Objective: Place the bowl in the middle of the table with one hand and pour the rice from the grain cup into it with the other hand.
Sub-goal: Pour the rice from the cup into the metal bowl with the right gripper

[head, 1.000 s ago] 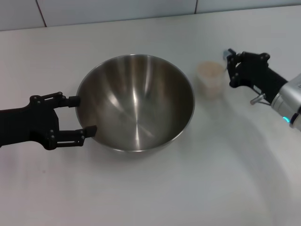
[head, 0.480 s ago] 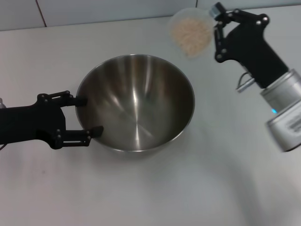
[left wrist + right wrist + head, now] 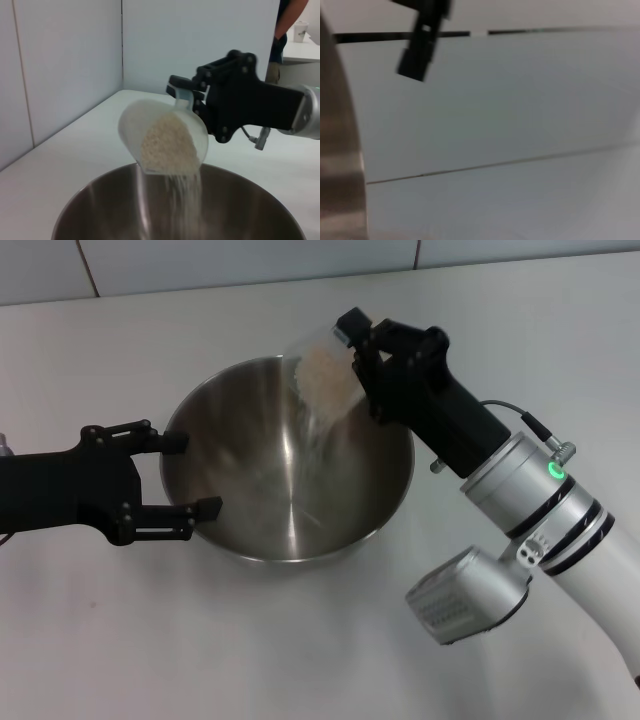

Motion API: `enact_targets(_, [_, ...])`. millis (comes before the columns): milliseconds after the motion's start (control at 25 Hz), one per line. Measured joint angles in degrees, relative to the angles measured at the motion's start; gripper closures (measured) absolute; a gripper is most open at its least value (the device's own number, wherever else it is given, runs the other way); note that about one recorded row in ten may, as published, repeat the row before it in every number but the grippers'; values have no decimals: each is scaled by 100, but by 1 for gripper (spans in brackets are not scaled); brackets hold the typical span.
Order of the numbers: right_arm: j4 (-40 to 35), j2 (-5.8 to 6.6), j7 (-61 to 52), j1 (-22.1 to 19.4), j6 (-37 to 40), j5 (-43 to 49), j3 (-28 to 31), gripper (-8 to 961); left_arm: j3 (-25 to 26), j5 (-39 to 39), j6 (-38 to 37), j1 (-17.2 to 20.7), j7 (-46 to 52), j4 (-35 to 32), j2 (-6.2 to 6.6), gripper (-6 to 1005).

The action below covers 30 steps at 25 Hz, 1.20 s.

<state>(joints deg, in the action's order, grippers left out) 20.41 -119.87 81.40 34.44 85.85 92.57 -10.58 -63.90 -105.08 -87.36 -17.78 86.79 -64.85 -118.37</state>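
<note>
The steel bowl [image 3: 290, 475] stands on the white table [image 3: 300, 660], near its middle. My right gripper [image 3: 358, 358] is shut on the translucent grain cup [image 3: 322, 375] and holds it tilted above the bowl's far rim. Rice [image 3: 318, 380] streams from the cup into the bowl. The left wrist view shows the tipped cup [image 3: 162, 132], the rice [image 3: 167, 147] falling in a thin stream and the bowl's rim [image 3: 95, 200]. My left gripper [image 3: 195, 473] is open at the bowl's left side, both fingertips reaching over the rim.
A tiled wall [image 3: 250, 260] runs along the table's far edge. My right arm [image 3: 520, 510] reaches across the table's right part. The right wrist view shows the bowl's outer wall [image 3: 340, 190] and tiles. A person [image 3: 287, 30] stands far behind.
My right gripper lifted the cup from the table's right, carried it left over the bowl and tipped it; rice now pours out. My left gripper barely moved.
</note>
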Motion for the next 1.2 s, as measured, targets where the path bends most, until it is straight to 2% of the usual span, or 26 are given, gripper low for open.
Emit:
enact_targets(160, [21,-1,1032,-59,190,468,91,937,-6,-65,9,-51,3,0,6,139])
enact_targets(360, [65,-1,2277,-55,214,610,111,935,-17,-75,14,-60,4,3,7,139])
enact_targets(560, [303,-1,3807,-16,69,646,99,934,-21,-75,5,-60,12,0,7,139])
enact_targets(720, [345,-1,4429,-28,-33,851,138,933,-26,-75,2,-81,14,-1,7,139])
enact_targets(960, [393,-1,6180,-63,-327,1037,156,931,-53,-75,-1,-110,14,1,7,139])
enact_targets(1080, [381,-1,6247,-78,-335,1046,170,930,-76,-74,-1,-112,13,2,7,139])
enact_targets(1200, [562,0,5767,-183,-321,1018,488,929,-87,-74,0,-110,13,3,7,139])
